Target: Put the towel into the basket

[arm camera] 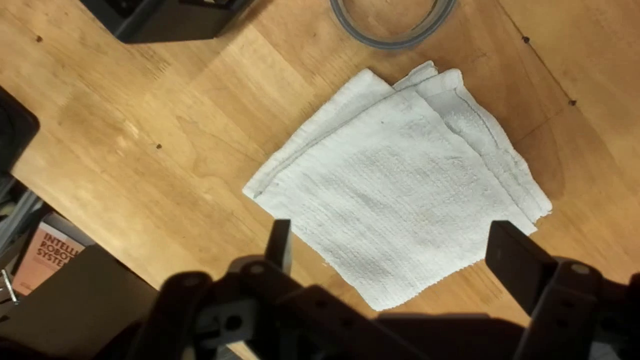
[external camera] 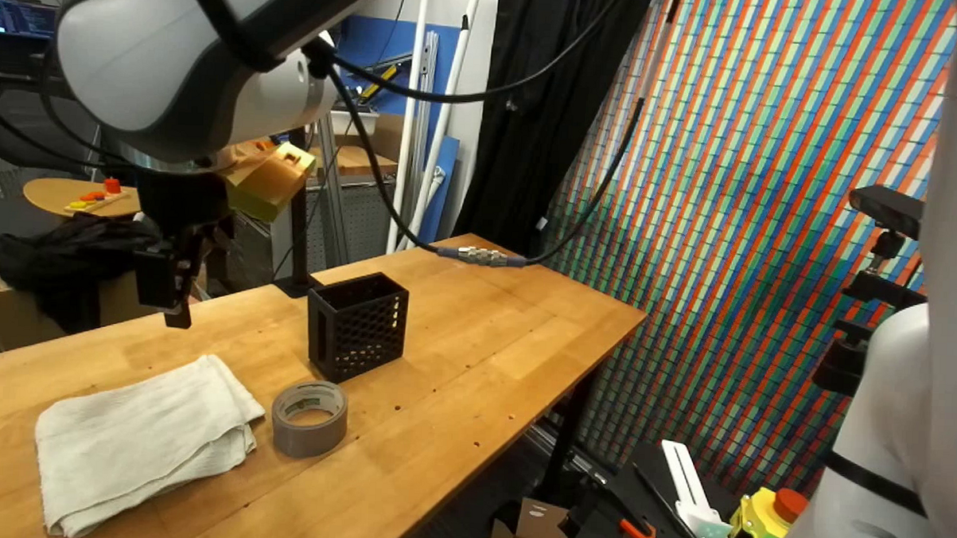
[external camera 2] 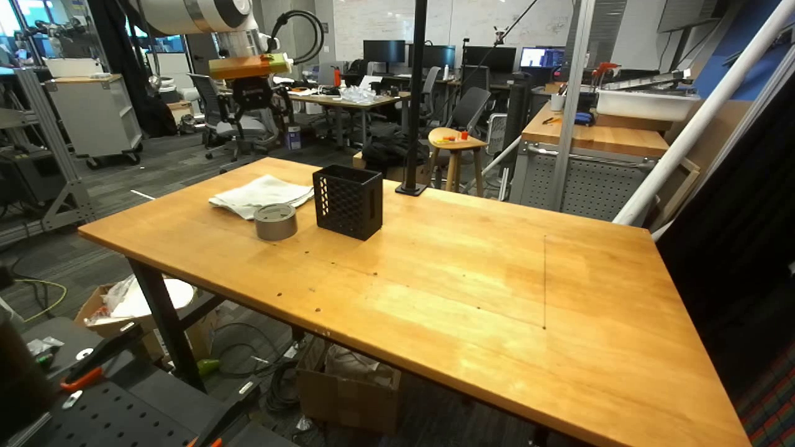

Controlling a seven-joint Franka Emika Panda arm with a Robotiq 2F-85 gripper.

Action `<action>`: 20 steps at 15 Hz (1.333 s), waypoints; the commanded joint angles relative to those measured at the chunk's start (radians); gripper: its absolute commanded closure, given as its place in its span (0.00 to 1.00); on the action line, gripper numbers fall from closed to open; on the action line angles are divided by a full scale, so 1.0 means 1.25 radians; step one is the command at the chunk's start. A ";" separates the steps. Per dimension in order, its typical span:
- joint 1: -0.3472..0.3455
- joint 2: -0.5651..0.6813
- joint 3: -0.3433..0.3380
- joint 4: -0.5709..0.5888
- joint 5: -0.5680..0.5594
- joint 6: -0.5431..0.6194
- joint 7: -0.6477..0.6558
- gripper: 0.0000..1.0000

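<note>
In an exterior view, the cream towel (external camera: 142,448) lies folded flat on the left of the surface (external camera: 461,312), with the black basket (external camera: 357,328) standing upright farther off to its right. In an exterior view, the roll of tape (external camera 2: 276,226) sits in front of the towel, hiding a bit of its near edge. In the wrist view, the claw (arm camera: 388,240) hangs above the towel and apart from it, spread wide with nothing in its grip. The towel looks light, soft and floppy, unlikely to slip or break. Pinching one layer would probably let it unfold; better to take the whole stack near the middle, bunching it for the basket's narrow mouth.
</note>
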State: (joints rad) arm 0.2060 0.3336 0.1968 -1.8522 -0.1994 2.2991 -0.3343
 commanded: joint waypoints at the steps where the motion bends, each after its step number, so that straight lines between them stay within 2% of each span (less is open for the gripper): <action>1: 0.006 0.115 0.014 0.149 -0.003 -0.069 -0.077 0.00; 12: -0.028 0.357 0.024 0.354 0.038 -0.146 -0.183 0.00; 15: -0.048 0.420 0.030 0.398 0.073 -0.166 -0.191 0.00; 20: -0.078 0.509 0.055 0.443 0.157 -0.146 -0.185 0.00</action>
State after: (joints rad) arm 0.1361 0.8924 0.2262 -1.3822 -0.0624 2.1284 -0.5543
